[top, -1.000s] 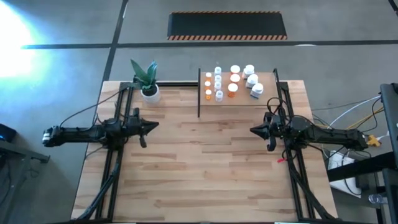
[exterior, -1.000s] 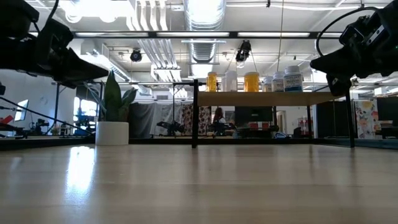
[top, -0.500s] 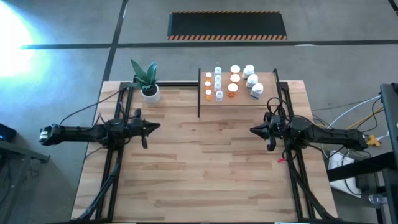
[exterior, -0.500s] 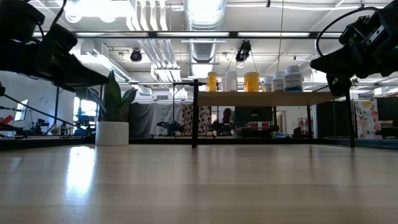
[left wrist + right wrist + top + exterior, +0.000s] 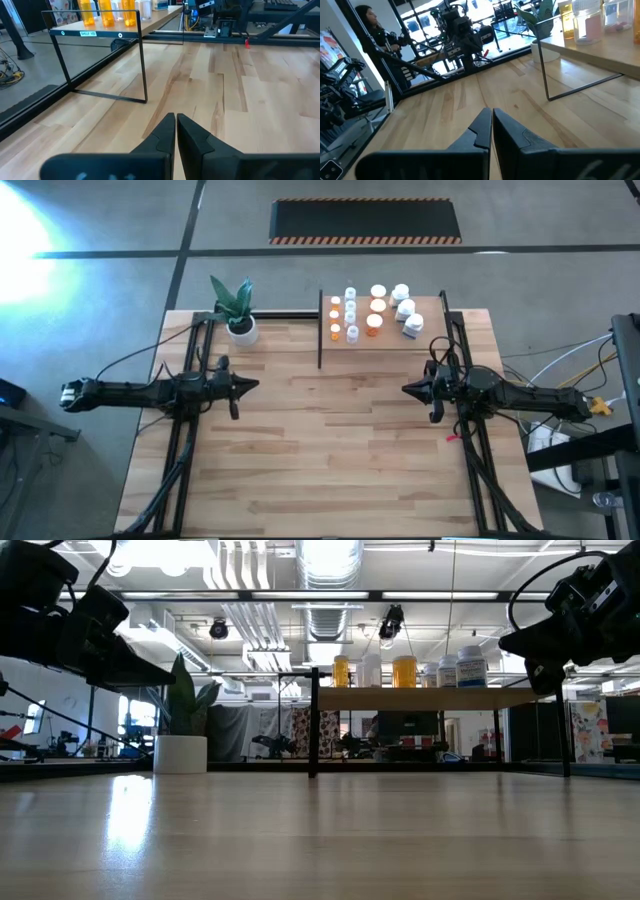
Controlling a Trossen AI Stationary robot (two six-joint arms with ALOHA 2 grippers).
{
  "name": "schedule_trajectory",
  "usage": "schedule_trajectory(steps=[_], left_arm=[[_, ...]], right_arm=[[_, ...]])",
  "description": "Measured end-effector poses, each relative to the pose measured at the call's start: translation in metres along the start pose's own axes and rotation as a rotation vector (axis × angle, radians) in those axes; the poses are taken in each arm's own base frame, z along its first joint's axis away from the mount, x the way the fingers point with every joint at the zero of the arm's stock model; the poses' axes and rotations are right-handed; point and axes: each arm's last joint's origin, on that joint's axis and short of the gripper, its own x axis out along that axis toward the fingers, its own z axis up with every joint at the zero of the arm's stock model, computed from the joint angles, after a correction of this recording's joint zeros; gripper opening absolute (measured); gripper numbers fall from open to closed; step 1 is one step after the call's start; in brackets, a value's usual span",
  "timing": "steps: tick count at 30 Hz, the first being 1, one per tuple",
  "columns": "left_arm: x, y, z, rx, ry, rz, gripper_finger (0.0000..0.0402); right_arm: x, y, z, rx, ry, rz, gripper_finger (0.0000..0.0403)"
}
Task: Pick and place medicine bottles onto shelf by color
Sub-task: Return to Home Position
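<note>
Several medicine bottles [image 5: 373,308] with white caps, orange, clear and white, stand on the shelf [image 5: 380,330], a light-wood board on thin black posts at the table's far edge. In the low view they show in a row [image 5: 404,671] on the board [image 5: 420,698]. My left gripper [image 5: 252,385] hovers shut over the table's left side, pointing toward the right and tipped slightly down [image 5: 176,118]. My right gripper [image 5: 408,389] hovers shut over the right side, pointing toward the left [image 5: 491,111]. Neither holds anything.
A white pot with a green plant [image 5: 240,322] stands at the far edge, left of the shelf. Black frame rails [image 5: 190,430] run along both sides of the table. The wooden tabletop [image 5: 330,450] between the arms is bare. A person [image 5: 370,22] is in the room beyond.
My left gripper has tipped slightly downward while staying over the same spot; in the low view its tip has sunk a little. My right arm has kept still.
</note>
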Motion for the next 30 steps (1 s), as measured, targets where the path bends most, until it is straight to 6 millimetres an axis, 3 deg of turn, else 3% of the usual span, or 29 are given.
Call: schedule_trajectory(steps=[30], left_arm=[[0.003, -0.0008, -0.0036, 0.012, 0.044, 0.0, 0.0]], right_arm=[[0.0, 0.0, 0.0001, 0.0, -0.001, 0.0, 0.0009]])
